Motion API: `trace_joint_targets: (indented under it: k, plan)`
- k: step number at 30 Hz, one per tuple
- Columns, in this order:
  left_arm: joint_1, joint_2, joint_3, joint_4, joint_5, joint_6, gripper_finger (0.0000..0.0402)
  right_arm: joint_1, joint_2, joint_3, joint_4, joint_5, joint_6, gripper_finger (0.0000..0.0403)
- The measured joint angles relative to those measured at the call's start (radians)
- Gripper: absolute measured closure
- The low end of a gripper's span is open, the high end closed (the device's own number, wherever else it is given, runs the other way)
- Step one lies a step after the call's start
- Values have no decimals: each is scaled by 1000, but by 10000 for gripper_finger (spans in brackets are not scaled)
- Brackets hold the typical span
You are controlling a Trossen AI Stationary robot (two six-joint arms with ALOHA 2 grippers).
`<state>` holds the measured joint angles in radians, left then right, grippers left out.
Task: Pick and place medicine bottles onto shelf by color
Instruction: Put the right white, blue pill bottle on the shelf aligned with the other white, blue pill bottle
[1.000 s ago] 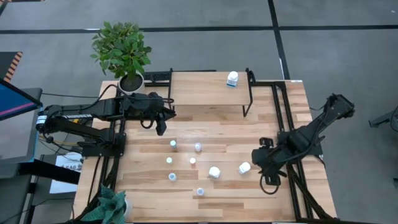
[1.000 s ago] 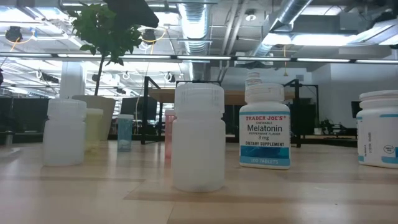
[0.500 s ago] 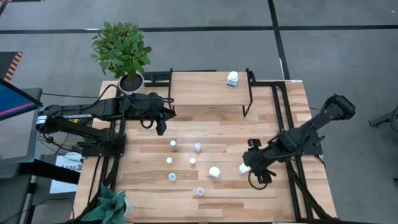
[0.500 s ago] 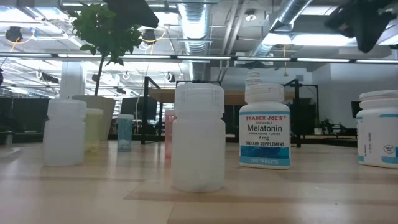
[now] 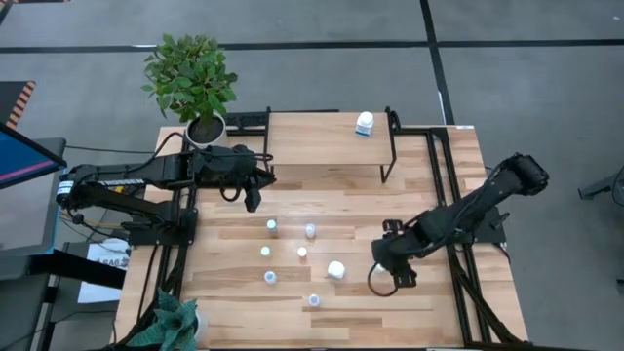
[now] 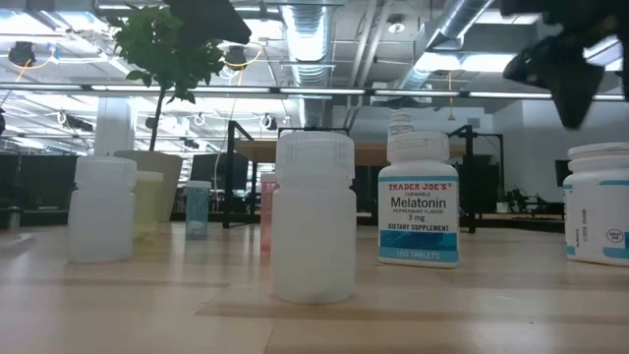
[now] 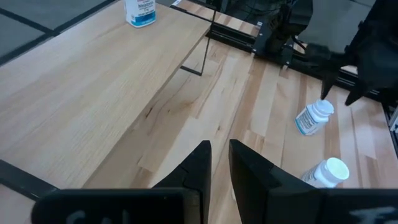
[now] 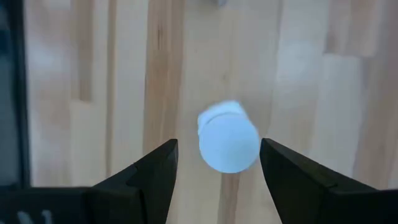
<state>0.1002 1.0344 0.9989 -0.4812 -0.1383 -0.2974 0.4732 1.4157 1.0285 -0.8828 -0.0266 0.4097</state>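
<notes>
From above, the right pincer [image 5: 382,265] hangs over the counter [image 5: 429,175] right of the middle, covering a white bottle that this view no longer shows; another stubby white bottle [image 5: 335,269] stands just to its left, and six small vials [image 5: 272,226] are scattered farther left. The shelf [image 5: 322,138] sits at the far edge with one labelled bottle [image 5: 365,123] on its right end. The left pincer [image 5: 252,202] waits near the shelf's left end, well apart from the vials. From counter height, the right pincer [image 6: 568,69] shows dark at the upper right, above a white bottle [image 6: 598,204] at the right edge; a plain white bottle [image 6: 314,216] and a melatonin bottle [image 6: 419,200] stand mid-counter, clear of it, with a smaller white bottle [image 6: 102,208] and tinted vials to the left. In the left wrist view, that arm's fingers [image 7: 200,165] are slightly apart with nothing between them, with the shelf top to their left and two white bottles [image 7: 314,116] on the counter beyond. In the right wrist view, the fingers [image 8: 155,168] are spread wide and a white bottle cap [image 8: 228,141] lies between them, below, touching neither.
</notes>
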Motion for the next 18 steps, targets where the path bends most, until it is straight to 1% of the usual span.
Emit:
trace_joint_targets:
  k: [4, 8, 18]
  plan:
    - [0, 0, 0, 1, 0, 2, 359, -8, 80, 74, -98, -7, -115, 152]
    - [0, 0, 0, 0, 0, 11, 359, -20, 117, 150, -106, 0, -173, 152]
    - [0, 0, 0, -1, 0, 12, 359, -24, 160, 164, -107, 14, -204, 152]
